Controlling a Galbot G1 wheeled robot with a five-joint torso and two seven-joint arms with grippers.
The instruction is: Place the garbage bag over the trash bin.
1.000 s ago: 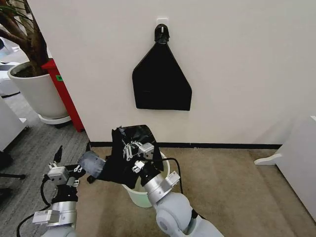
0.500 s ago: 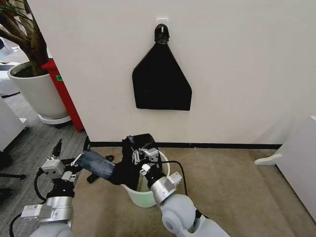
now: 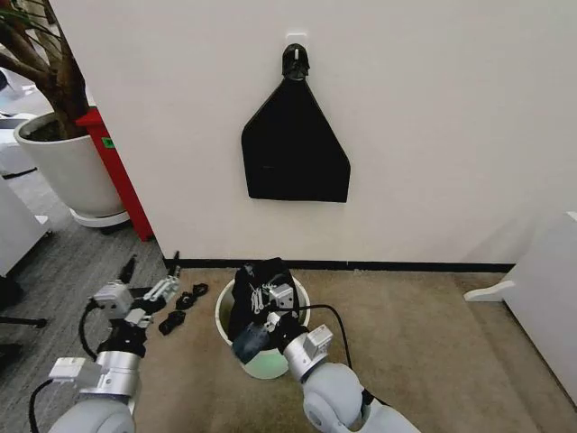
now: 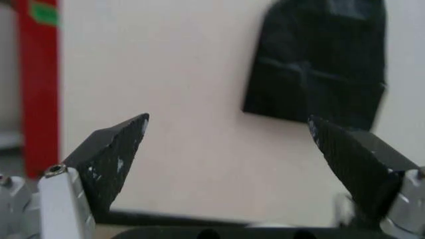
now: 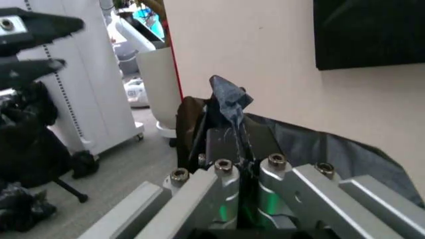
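Right gripper (image 3: 267,296) is clamped on the bag (image 3: 255,290), pinching a fold of plastic above the bin (image 3: 263,359), which stands near the wall's baseboard. The bag hangs into the bin and drapes over its front rim. Left gripper (image 3: 150,280) hovers left of the bin, fingers spread wide, holding nothing. Open carpet (image 3: 424,343) lies to the right.

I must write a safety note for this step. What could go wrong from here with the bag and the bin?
1. The right gripper pinches the garbage bag alone, while the left gripper is open beside it. The bag hangs bunched in the trash bin, so it may never spread over the rim.
2. Pulling one-sided on the thin plastic could tip the small bin.
3. The right arm's cable loops beside the bin and might snag it.
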